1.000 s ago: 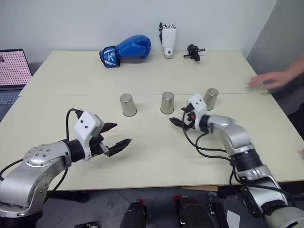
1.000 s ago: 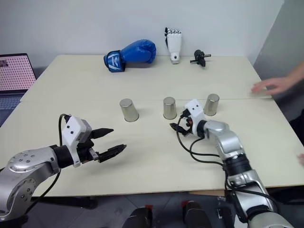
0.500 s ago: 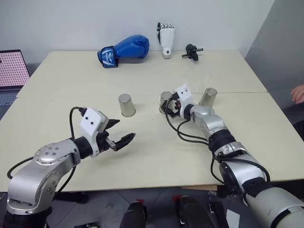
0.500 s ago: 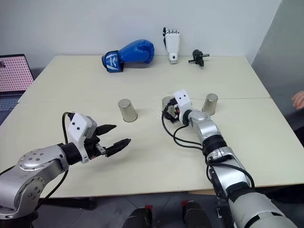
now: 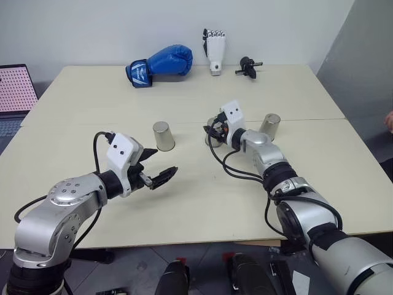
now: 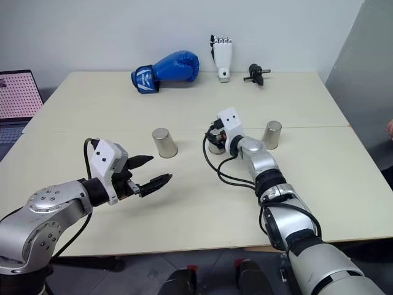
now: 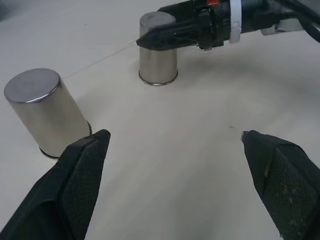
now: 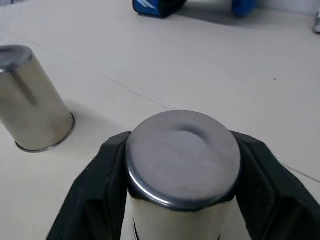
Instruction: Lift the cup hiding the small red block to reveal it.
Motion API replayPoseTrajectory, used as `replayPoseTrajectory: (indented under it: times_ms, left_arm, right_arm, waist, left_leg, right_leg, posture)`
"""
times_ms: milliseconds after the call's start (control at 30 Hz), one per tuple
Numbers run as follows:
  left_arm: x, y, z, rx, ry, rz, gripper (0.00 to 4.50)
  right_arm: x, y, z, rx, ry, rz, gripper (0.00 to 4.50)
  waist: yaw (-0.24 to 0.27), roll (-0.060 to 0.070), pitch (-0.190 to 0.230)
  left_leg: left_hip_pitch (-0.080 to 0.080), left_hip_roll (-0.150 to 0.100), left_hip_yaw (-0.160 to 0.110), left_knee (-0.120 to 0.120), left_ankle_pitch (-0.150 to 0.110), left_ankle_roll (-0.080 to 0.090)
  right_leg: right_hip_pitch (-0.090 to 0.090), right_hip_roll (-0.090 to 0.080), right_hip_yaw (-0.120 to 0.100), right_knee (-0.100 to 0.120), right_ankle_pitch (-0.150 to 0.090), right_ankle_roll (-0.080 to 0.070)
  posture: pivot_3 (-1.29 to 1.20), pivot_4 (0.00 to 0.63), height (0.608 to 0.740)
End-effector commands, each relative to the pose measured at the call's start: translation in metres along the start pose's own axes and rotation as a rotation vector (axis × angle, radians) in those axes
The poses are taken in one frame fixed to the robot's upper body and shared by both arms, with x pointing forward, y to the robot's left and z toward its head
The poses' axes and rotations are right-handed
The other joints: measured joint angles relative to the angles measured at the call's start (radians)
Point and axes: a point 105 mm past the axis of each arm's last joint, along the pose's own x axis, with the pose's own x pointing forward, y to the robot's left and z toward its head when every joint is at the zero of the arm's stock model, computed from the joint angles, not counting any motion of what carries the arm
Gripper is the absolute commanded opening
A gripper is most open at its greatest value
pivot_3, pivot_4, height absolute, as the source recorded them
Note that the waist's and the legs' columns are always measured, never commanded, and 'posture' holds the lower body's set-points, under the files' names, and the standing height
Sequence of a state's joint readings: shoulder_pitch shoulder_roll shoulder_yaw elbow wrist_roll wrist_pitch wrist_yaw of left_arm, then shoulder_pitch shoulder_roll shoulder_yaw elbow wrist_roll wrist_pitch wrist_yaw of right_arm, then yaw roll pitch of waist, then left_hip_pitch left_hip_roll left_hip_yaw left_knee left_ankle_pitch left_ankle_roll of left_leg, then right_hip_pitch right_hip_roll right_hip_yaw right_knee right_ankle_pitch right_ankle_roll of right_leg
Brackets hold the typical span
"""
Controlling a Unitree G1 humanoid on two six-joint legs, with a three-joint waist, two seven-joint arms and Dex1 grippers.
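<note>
Three steel cups stand inverted mid-table; the right gripper (image 8: 182, 200) clamps the middle cup (image 8: 182, 150) just below its base. Stiff, light, probably slick. Left gripper (image 7: 175, 165) gapes empty. Red block unseen.

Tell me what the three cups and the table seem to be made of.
Cups, left, middle and right: apparently brushed metal, likely steel; silvery sides with soft reflections. Table: pale beige with a matte, smooth top, probably laminate; uncertain.
</note>
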State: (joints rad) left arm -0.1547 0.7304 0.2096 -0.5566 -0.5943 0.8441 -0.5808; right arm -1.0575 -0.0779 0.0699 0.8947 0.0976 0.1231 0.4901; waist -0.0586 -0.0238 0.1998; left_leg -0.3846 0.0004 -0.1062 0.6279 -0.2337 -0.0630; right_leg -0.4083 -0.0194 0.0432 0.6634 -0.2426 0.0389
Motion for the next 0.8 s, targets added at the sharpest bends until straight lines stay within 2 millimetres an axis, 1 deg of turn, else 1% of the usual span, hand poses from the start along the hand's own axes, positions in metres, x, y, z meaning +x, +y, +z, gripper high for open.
replayPoseTrajectory:
  times_ms: [33,133,167,200,267,333,400,533,600,667,700,733,800]
  left_arm:
    - [-0.005,0.002,0.005,0.033,-0.013,0.012,4.50]
    - [-0.007,0.003,0.004,0.035,-0.008,0.018,4.50]
    - [-0.008,0.003,0.004,0.036,-0.007,0.018,4.50]
    - [-0.008,0.003,0.003,0.035,-0.003,0.018,4.50]
    - [-0.010,0.002,0.001,0.035,0.003,0.016,4.50]
    - [-0.010,0.001,0.000,0.034,0.006,0.012,4.50]
    - [-0.010,0.001,0.000,0.036,0.008,0.008,4.50]
    - [-0.007,0.000,0.000,0.039,0.008,-0.009,4.50]
    - [-0.007,0.000,0.000,0.042,0.012,-0.018,4.50]
    - [-0.006,0.000,0.000,0.044,0.012,-0.021,4.50]
    - [-0.005,0.001,0.001,0.046,0.011,-0.021,4.50]
    - [-0.004,0.002,0.001,0.047,0.010,-0.021,4.50]
    - [-0.004,0.003,0.002,0.049,0.008,-0.020,4.50]
  right_arm:
    - [-0.015,-0.002,0.053,-0.045,-0.139,0.008,2.53]
    - [-0.033,-0.007,0.073,-0.049,-0.167,-0.025,2.53]
    - [-0.039,-0.009,0.074,-0.057,-0.162,-0.038,2.53]
    - [-0.047,-0.015,0.073,-0.068,-0.140,-0.072,2.53]
    - [-0.059,-0.024,0.066,-0.085,-0.093,-0.127,2.53]
    - [-0.064,-0.034,0.052,-0.042,-0.042,-0.178,2.53]
    - [-0.065,-0.039,0.037,-0.015,0.003,-0.206,2.53]
    - [-0.058,-0.043,0.010,0.071,0.052,-0.219,2.53]
    - [-0.055,-0.046,0.002,0.082,0.064,-0.221,2.53]
    - [-0.054,-0.048,-0.002,0.061,0.071,-0.223,3.24]
    - [-0.055,-0.049,-0.002,0.055,0.072,-0.223,3.42]
    - [-0.057,-0.050,-0.002,0.055,0.068,-0.222,3.72]
    - [-0.062,-0.050,0.005,0.040,0.047,-0.215,4.22]
  waist:
    - [0.001,0.000,0.000]
    - [0.003,0.000,0.000]
    - [0.004,0.000,0.000]
    - [0.005,0.000,0.000]
    - [0.007,0.000,0.000]
    - [0.007,0.000,0.000]
    - [0.006,0.000,0.000]
    - [-0.003,0.000,0.000]
    - [-0.003,0.000,0.000]
    - [-0.002,0.000,0.000]
    - [-0.001,0.000,0.000]
    - [0.000,0.000,0.000]
    - [0.000,0.000,0.000]
  left_leg:
    - [0.000,0.000,0.000,0.000,0.000,0.000]
    - [-0.001,0.000,-0.001,0.000,0.000,0.000]
    - [-0.001,0.000,-0.001,0.000,0.000,0.000]
    - [-0.001,0.000,-0.001,0.000,0.000,0.000]
    - [-0.001,0.000,-0.001,0.000,0.000,0.000]
    - [-0.001,0.000,-0.001,0.000,0.000,0.000]
    - [-0.001,0.000,-0.001,0.000,0.000,0.000]
    - [0.000,0.001,0.001,0.000,0.000,0.000]
    - [0.000,0.001,0.001,0.000,0.000,0.000]
    - [0.000,0.001,0.001,0.000,0.000,0.000]
    - [0.000,0.001,0.001,0.000,0.000,0.000]
    - [-0.001,0.001,0.001,0.000,0.000,0.000]
    - [-0.001,0.001,0.001,0.000,0.000,0.000]
  right_leg:
    - [0.000,0.000,0.000,0.000,0.000,0.000]
    - [-0.001,0.000,0.000,0.000,0.000,0.000]
    - [-0.001,0.000,0.000,0.000,0.000,0.000]
    - [-0.001,0.000,0.000,0.000,0.000,0.000]
    - [-0.001,0.000,-0.001,0.000,0.000,0.000]
    - [-0.001,-0.001,-0.001,0.000,-0.001,0.001]
    - [-0.001,-0.001,-0.001,0.000,-0.001,0.001]
    - [-0.001,0.000,0.000,0.000,-0.001,0.002]
    - [-0.001,0.001,0.000,0.000,-0.001,0.002]
    - [-0.001,0.001,0.000,0.000,-0.001,0.001]
    - [-0.001,0.001,0.000,0.000,-0.001,0.001]
    - [-0.001,0.001,0.000,0.000,-0.001,0.001]
    - [-0.002,0.001,0.000,-0.001,-0.001,0.001]
  posture:
    - [0.00,0.150,0.740]
    - [0.00,0.150,0.740]
    - [0.00,0.150,0.740]
    - [0.00,0.150,0.740]
    - [0.00,0.150,0.740]
    - [0.00,0.150,0.740]
    - [0.00,0.150,0.740]
    - [0.00,0.150,0.740]
    - [0.00,0.150,0.740]
    - [0.00,0.150,0.740]
    - [0.00,0.150,0.740]
    - [0.00,0.150,0.740]
    - [0.00,0.150,0.740]
